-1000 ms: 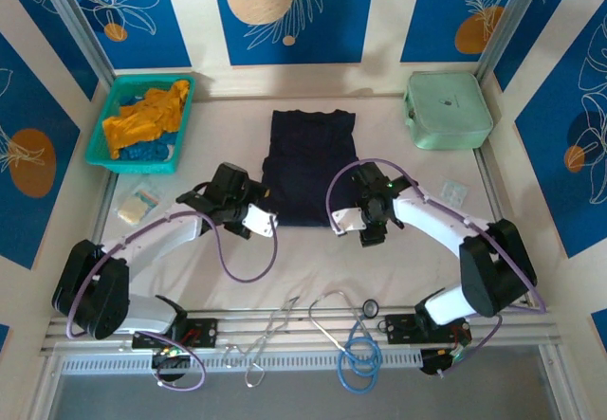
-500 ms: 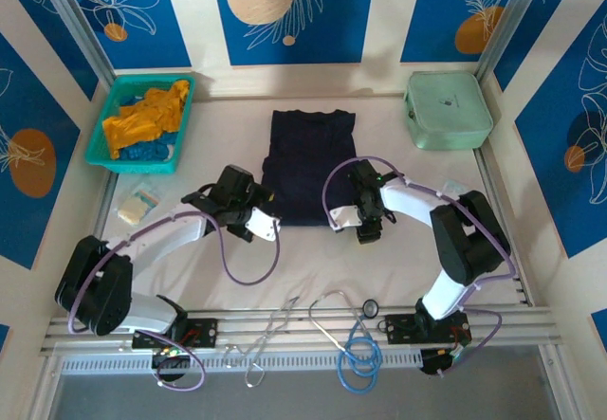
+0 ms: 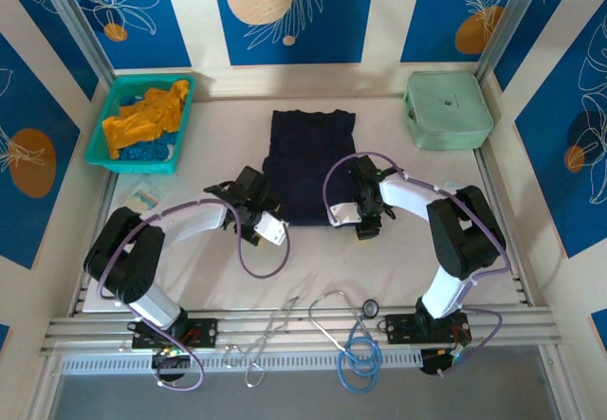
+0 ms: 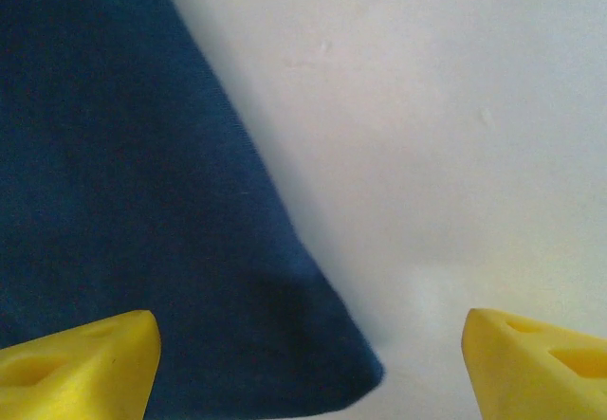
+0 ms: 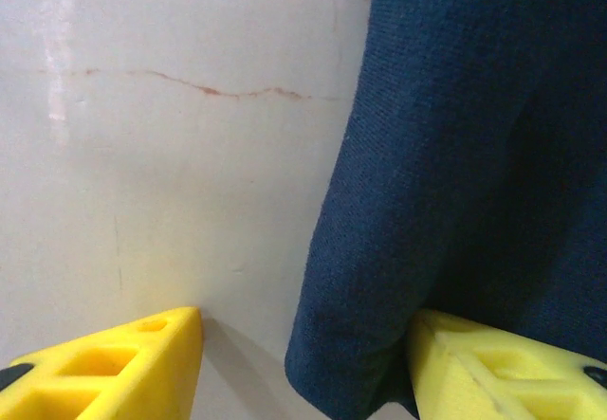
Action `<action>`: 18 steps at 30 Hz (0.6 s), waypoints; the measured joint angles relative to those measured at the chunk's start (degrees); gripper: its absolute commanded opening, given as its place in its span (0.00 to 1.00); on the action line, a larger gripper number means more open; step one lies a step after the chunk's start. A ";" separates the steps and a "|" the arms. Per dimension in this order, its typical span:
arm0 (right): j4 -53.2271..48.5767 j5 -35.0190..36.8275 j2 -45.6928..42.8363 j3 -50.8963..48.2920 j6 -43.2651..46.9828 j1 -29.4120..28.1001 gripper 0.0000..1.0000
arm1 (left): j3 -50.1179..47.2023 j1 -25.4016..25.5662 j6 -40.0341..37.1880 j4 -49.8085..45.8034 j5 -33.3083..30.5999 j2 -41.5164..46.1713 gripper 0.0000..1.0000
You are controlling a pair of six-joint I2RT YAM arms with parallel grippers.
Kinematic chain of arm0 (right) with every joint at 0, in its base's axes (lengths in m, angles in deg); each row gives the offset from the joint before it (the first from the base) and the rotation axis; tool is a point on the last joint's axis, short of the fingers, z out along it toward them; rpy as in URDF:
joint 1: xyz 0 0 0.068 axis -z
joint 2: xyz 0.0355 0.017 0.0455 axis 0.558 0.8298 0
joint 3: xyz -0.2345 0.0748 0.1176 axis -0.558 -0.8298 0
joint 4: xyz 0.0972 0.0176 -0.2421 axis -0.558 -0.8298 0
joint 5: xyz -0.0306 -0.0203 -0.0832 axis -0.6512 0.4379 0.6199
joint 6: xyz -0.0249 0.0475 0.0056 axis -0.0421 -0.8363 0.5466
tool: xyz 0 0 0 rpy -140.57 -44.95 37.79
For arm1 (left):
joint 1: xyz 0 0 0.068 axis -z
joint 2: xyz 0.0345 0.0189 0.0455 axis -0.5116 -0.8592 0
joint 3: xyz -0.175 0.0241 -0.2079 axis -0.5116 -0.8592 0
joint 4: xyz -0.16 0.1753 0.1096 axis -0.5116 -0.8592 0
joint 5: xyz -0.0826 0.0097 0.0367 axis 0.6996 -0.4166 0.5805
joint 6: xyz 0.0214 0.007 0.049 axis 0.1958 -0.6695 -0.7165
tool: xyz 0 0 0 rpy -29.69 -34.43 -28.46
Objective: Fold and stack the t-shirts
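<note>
— Two arms, but what sort of place are they working in?
— A plain white bench (image 3: 228,136), boxed in by walls of blue panels (image 3: 294,12) printed with white leaves and orange discs. A metal rail (image 3: 303,323) runs along the near edge. A blue stethoscope (image 3: 358,352) and steel forceps (image 3: 266,339) lie by it.
— Where is the large dark navy cloth t-shirt (image 3: 308,159)?
— Flat in the middle of the bench, lying as a tall oblong. A teal plastic basket (image 3: 100,159) in the far left corner holds a crumpled mustard-orange shirt (image 3: 142,117) over some bright blue cloth (image 3: 147,152). A mint-green hard case (image 3: 448,109) sits in the far right corner. Both are well apart from the navy shirt.
— How are the arms posed?
— Each elbow bows outward and each forearm turns inward, low over the bench. That puts the left gripper (image 3: 258,213) at the shirt's near left corner and the right gripper (image 3: 365,213) at its near right corner.
— And the jaws?
— Both pairs are spread. In the left wrist view the yellow fingers (image 4: 76,363) stand wide apart, with the navy corner between them and bare bench on the other side. In the right wrist view the shirt's corner lies between the fingers (image 5: 104,368), close against the right-hand one. I cannot tell whether it touches. Neither pair pinches the cloth.
</note>
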 measured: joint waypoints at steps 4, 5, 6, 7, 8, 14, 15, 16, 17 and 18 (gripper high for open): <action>0.04 -0.07 0.02 0.00 0.00 0.04 0.57 | 1.90 -0.39 -0.33 -0.83 -0.50 -1.49 0.82; 0.07 -0.11 0.00 0.00 0.00 0.04 0.57 | 2.01 -0.66 -0.50 -1.27 -0.59 -1.66 0.82; 0.09 -0.15 0.02 0.00 0.00 0.09 0.57 | 2.21 -0.85 -0.72 -2.08 -0.90 -1.97 0.82; 0.11 -0.20 0.02 0.00 -0.02 0.11 0.57 | 2.36 -1.09 -0.96 -2.86 -0.94 -2.29 0.81; 0.15 -0.20 0.02 0.00 0.00 0.15 0.57 | 2.51 -1.31 -1.14 -3.50 -0.98 -2.60 0.80; 0.31 -0.44 0.04 0.04 -0.20 0.26 0.55 | 4.09 -2.14 -1.84 -6.05 -1.38 -5.68 0.74; 0.28 -0.42 0.11 0.11 -0.22 0.26 0.55 | 4.72 -2.14 -1.81 -6.82 -1.38 -6.36 0.74; 0.26 -0.42 0.22 0.20 -0.22 0.26 0.55 | 5.53 -2.16 -1.79 -7.63 -1.38 -6.93 0.72; 0.26 -0.44 0.33 0.31 -0.22 0.26 0.55 | 6.16 -2.16 -1.79 -8.28 -1.38 -7.43 0.71; 0.17 -0.42 0.48 0.44 -0.22 0.26 0.55 | 6.99 -2.19 -1.81 -9.27 -1.38 -8.15 0.70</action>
